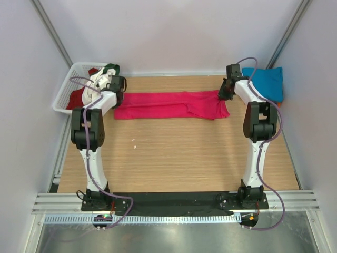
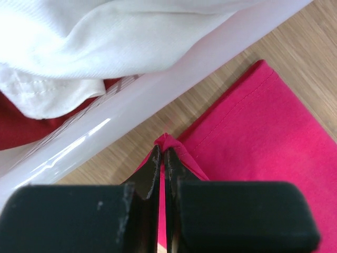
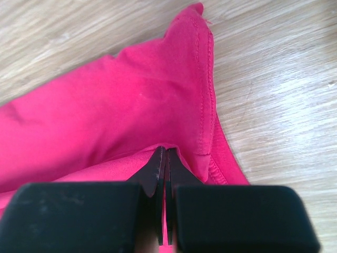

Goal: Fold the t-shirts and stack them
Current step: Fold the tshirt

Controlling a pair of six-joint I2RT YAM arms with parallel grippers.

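My left arm [image 1: 87,129] and right arm [image 1: 259,121] stretch forward, elbows bent high, both sets of jaws pinched shut.

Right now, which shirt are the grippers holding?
The magenta-pink t-shirt, stretched flat: the left gripper and right gripper each pinch an end. The teal t-shirt lies untouched, far right.

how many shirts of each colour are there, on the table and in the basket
magenta-pink t-shirt: 1
teal-blue t-shirt: 1
white t-shirt: 1
dark red t-shirt: 1
green t-shirt, only an edge showing: 1
orange t-shirt, only a sliver showing: 1
total: 6
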